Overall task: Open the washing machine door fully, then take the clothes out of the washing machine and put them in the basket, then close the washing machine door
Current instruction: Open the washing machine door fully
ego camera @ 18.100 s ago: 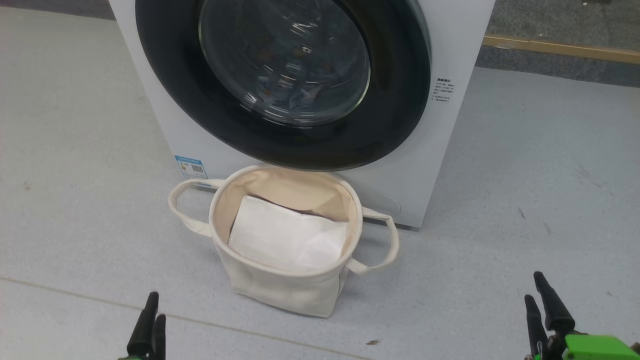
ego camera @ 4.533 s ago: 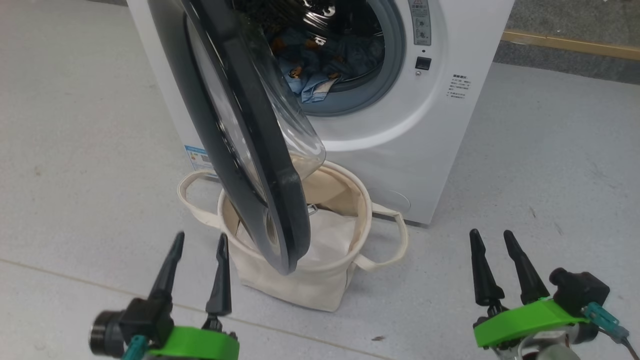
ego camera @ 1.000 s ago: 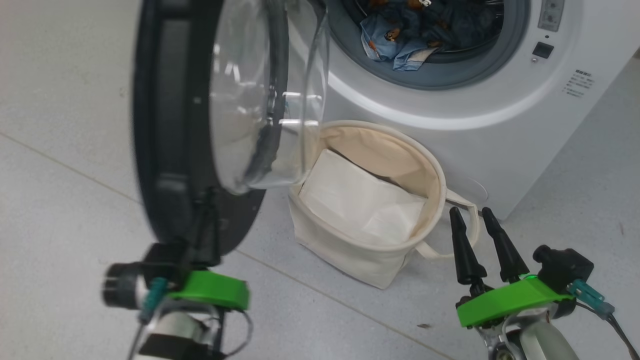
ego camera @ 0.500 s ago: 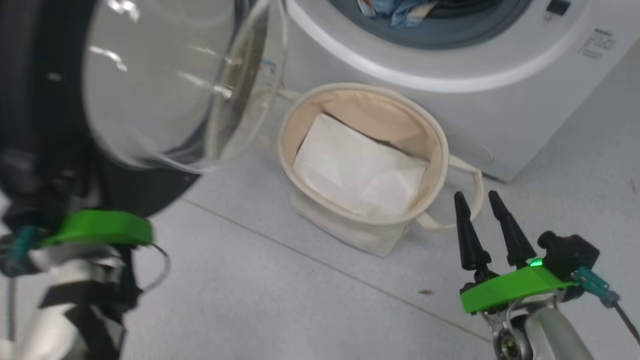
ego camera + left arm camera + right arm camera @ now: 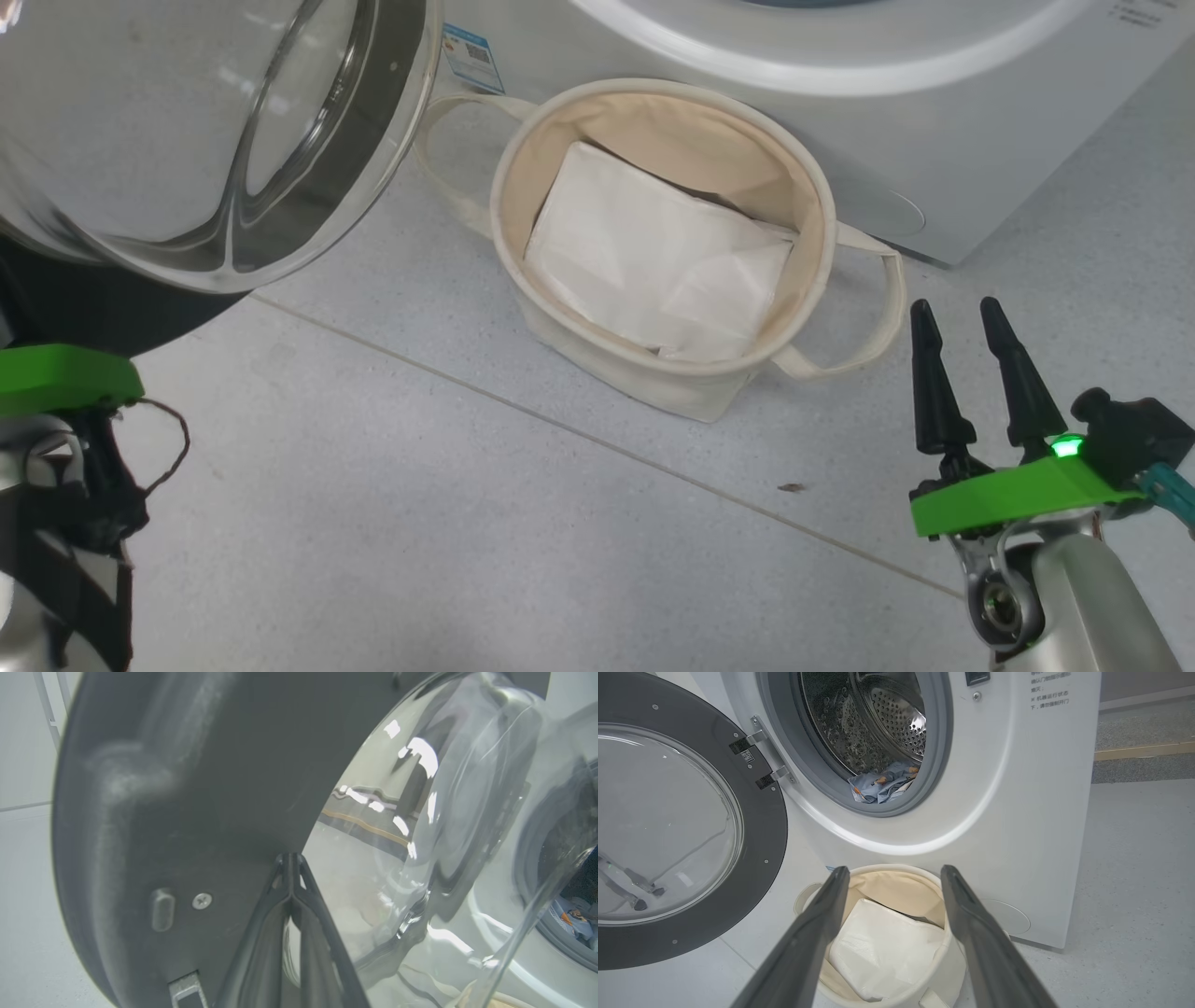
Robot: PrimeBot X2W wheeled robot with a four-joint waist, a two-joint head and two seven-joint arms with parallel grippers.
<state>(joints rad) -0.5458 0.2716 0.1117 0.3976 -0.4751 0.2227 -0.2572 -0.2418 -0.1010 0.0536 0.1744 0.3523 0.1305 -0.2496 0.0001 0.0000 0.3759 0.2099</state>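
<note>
We swung washing machine door [image 5: 766,812] wider | basket [image 5: 887,870]: white sheet [image 5: 882,952]; drum [image 5: 887,714]: clothes [image 5: 878,786] | left gripper [image 5: 290,858] clenched at door, right gripper [image 5: 894,868] spread beside basket

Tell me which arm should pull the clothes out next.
Right. The right gripper is open, empty, facing the clothes in the drum; the left gripper is shut against the washing machine door.
</note>
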